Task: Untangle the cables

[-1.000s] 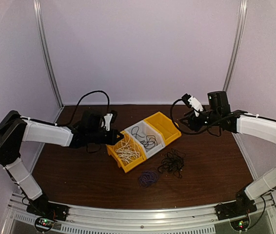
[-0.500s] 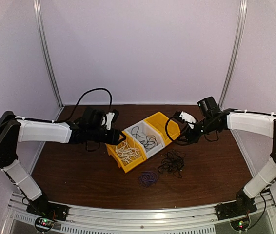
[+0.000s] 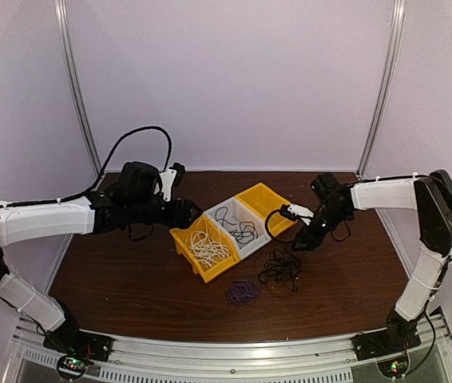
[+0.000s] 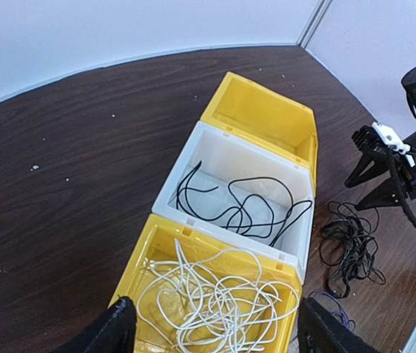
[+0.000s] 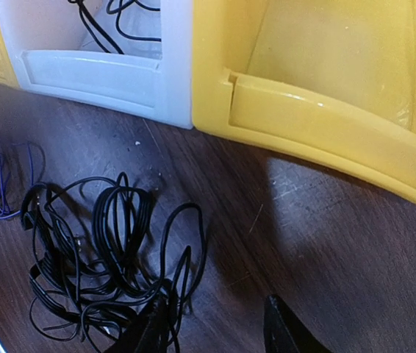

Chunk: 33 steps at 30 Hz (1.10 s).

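The white cable (image 4: 208, 301) is found sorted in the yellow bin (image 4: 136, 259) at mid-table, beneath the left gripper (image 4: 215, 332), held wide and empty. The right gripper (image 5: 212, 323), partly spread and empty, is positioned over the black tangle (image 5: 98, 250) toward the table's near edge, presumably for separation.

I recorded a white cable (image 4: 206, 298) in a yellow bin (image 4: 138, 254), a black cable (image 4: 231, 213) in a white bin (image 4: 252, 158), and a black tangle (image 5: 90, 250) and purple cable (image 3: 242, 292) on the dark brown tabletop (image 4: 83, 162).

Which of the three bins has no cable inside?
The far yellow bin; the white bin holds a black cable, the near yellow bin a white cable.
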### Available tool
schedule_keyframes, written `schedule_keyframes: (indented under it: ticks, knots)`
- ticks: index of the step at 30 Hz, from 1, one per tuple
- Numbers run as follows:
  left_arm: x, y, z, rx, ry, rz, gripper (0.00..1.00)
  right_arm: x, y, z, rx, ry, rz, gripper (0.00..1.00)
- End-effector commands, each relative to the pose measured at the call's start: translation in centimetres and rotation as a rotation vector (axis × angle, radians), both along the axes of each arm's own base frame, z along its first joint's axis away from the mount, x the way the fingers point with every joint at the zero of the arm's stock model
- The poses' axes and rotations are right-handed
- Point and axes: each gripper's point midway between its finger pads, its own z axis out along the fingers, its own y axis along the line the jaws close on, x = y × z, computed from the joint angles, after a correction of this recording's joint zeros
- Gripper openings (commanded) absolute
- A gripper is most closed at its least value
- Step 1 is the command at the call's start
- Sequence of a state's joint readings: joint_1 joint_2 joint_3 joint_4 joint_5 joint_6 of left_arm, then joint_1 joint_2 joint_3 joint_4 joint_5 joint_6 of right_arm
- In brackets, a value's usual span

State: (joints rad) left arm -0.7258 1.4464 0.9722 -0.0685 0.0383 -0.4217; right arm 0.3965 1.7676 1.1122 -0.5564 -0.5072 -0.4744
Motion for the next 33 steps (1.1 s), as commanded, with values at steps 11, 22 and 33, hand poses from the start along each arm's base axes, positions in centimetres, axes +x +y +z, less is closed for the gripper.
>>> schedule_keyframes:
  ticks: [11, 22, 33]
  knots:
    - [-0.2, 0.2, 1.8, -0.025, -0.042, 0.003, 0.73, -1.9, 1.1, 0.3, 0.085, 0.193, 0.016, 0.03]
    - [-5.1, -7.8, 7.7, -0.224, -0.387, -0.314, 0.76, -2.9, 2.4, 14.7, 0.258, -0.095, 0.174, 0.0]
    - [-8.2, -21.4, 9.1, -0.436, -0.631, -0.561, 0.8, -6.7, 3.3, 29.2, 0.42, -0.359, 0.299, 0.0]
